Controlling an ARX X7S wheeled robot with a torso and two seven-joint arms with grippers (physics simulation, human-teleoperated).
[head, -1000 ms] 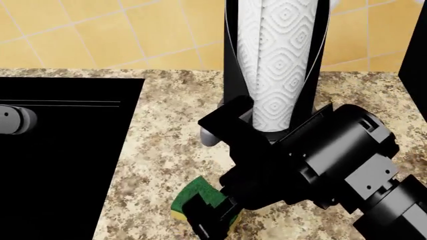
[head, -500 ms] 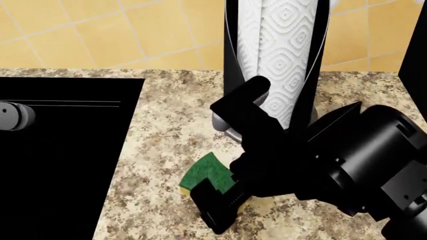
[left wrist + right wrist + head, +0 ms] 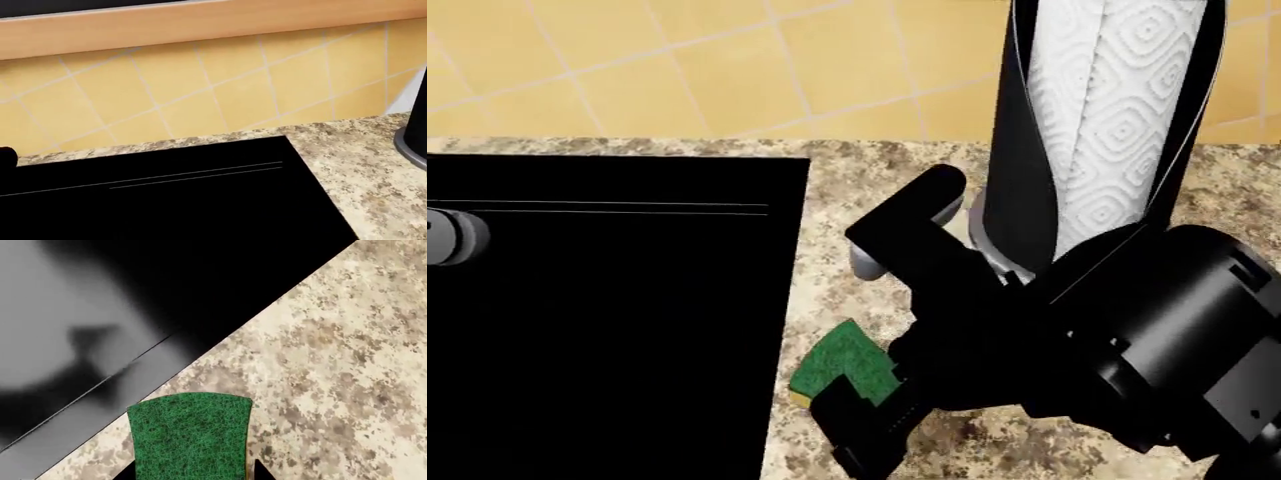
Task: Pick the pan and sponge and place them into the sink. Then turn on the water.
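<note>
Right pincer point(image 3: 868, 385) grips sponge point(image 3: 843, 362) over speckled counter point(image 3: 868, 180), tiled wall point(image 3: 694, 60) behind.

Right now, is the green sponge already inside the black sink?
No, the sponge is over the speckled countertop beside the sink, at the right gripper.
</note>
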